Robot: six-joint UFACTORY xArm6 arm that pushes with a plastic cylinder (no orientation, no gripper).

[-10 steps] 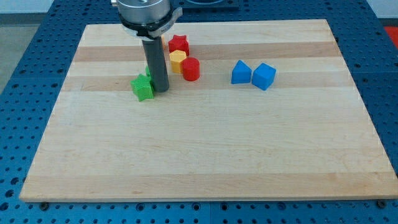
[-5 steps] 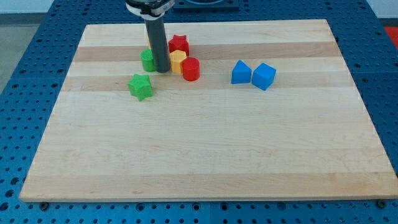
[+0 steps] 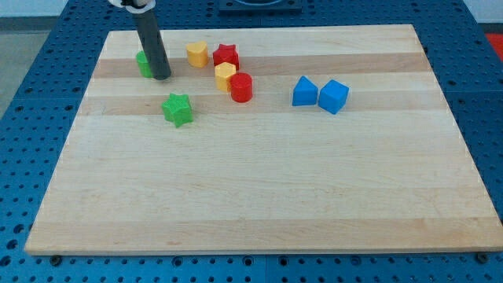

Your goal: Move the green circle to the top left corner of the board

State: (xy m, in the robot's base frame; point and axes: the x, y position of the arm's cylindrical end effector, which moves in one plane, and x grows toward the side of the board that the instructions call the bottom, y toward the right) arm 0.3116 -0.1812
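— Tip position first: where is my tip (image 3: 161,77)?
— Down on the board (image 3: 259,196) near its top left part, at the end of the dark rod (image 3: 152,43). There are no jaws to report; it is a plain rod holding nothing.
— And the green circle (image 3: 143,63)?
— Just at the view's left of the rod, touching it or nearly so, partly hidden behind it. It sits close to the board's top left corner.
— What lies nearby?
— A green star (image 3: 178,108) below and to the right of my tip, apart from it. Further right along the top, a yellow block (image 3: 197,54), heart-like in shape, then a red star (image 3: 226,56). Below those, a yellow hexagon-like block (image 3: 225,76) touches a red cylinder (image 3: 241,87).
— Anything further out?
— Two blue blocks side by side, touching: a blue triangular block (image 3: 304,92) and a blue cube (image 3: 333,96).
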